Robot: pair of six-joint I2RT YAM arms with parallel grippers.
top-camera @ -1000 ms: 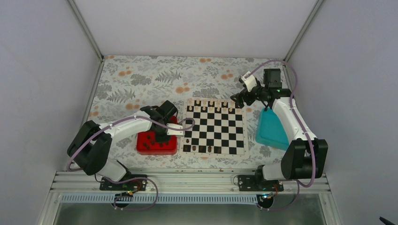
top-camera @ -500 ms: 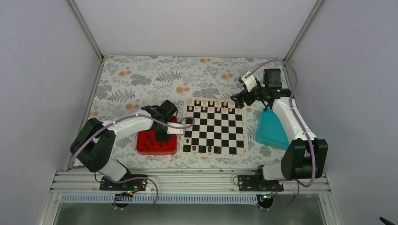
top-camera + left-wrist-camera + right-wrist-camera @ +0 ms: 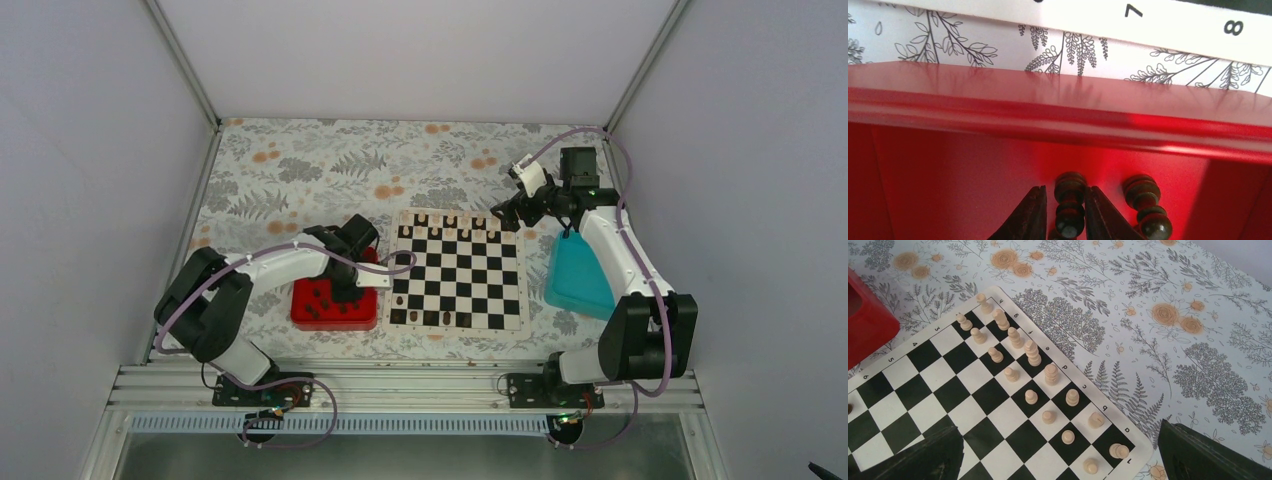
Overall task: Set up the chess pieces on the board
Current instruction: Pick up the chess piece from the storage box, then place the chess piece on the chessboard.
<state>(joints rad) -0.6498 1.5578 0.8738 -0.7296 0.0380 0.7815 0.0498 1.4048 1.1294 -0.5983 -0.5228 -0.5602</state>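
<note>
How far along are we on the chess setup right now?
Done: pale pieces fill two rows at the far edge of the board, and a few dark pieces stand along its near edge. In hand: the left gripper is closing around one dark piece in the red tray. Left: that piece and the remaining tray pieces go onto the board.

Colour and pattern findings.
The table (image 3: 300,170) is showing a white cloth printed with grey ferns and orange flowers. The board (image 3: 459,270) is presenting black and cream squares inside a cream border carrying black letters and digits. The chess pieces (image 3: 1070,205) are appearing glossy dark brown against the bright red tray (image 3: 948,170); the pale pieces (image 3: 1033,352) are showing cream. The second tray (image 3: 580,275) is reading teal. The arms (image 3: 612,240) are showing white and black.
</note>
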